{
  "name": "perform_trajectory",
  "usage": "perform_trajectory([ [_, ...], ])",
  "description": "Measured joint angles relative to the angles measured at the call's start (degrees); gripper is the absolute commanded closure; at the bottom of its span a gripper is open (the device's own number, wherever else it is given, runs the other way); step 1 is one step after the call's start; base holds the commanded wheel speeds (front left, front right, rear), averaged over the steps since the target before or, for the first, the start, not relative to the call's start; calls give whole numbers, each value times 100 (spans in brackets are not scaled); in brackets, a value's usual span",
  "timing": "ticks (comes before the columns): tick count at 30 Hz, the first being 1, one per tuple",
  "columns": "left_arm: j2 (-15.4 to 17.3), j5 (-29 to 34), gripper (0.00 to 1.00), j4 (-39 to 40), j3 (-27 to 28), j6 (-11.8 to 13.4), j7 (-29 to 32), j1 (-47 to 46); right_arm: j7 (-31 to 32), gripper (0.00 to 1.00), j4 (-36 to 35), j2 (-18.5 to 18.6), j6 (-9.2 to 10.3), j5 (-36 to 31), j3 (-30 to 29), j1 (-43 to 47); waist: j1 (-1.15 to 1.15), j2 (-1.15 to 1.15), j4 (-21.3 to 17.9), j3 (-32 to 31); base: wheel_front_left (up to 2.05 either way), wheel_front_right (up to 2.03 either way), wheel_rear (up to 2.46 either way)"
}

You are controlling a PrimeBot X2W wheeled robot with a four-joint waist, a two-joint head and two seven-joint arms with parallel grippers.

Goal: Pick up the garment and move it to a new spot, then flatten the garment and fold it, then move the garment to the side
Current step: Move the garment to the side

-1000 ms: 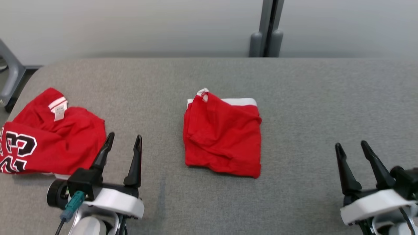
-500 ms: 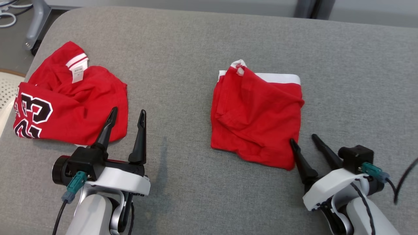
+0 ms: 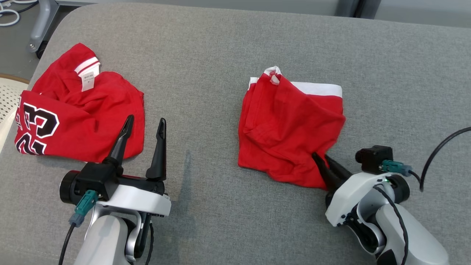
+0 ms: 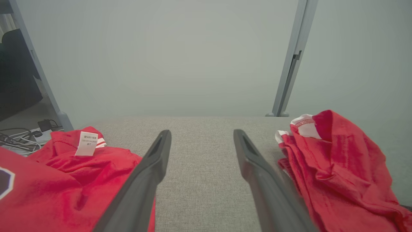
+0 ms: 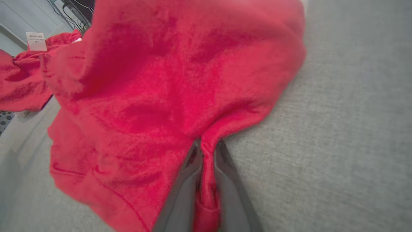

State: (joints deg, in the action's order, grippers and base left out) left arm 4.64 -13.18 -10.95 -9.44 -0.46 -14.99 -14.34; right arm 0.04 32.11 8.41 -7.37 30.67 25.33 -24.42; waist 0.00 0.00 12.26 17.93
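The garment point(image 3: 287, 129) is a folded red piece with a white band along its far edge, lying mid-table; it also shows in the left wrist view point(image 4: 334, 167). My right gripper point(image 3: 321, 157) is shut on its near right corner. In the right wrist view the red cloth point(image 5: 161, 80) is pinched into a ridge between the two fingers of that gripper point(image 5: 207, 146). The left gripper point(image 3: 145, 119) stands open above the table between the two red pieces, holding nothing, and its fingers point(image 4: 202, 132) are spread wide.
A crumpled red jersey point(image 3: 73, 114) with a black-and-white number and a white label lies at the table's left end. The table point(image 3: 220, 55) is covered in grey fabric. A grey post point(image 4: 289, 71) stands behind the far edge. Cables point(image 4: 19, 135) lie on the floor at left.
The head camera has tipped down and shifted. My right gripper has moved in to the garment's near right corner and closed on it, puckering the cloth. The left gripper stays open.
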Motion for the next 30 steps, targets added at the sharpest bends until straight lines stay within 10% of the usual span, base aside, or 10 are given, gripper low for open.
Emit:
perform_trajectory([
  [30, 208, 390, 0, 232, 80, -211, 24, -225, 245, 100, -1003, 1393, -36, 224, 638, -45, 0, 0, -2083, 320, 0, 0, 0],
])
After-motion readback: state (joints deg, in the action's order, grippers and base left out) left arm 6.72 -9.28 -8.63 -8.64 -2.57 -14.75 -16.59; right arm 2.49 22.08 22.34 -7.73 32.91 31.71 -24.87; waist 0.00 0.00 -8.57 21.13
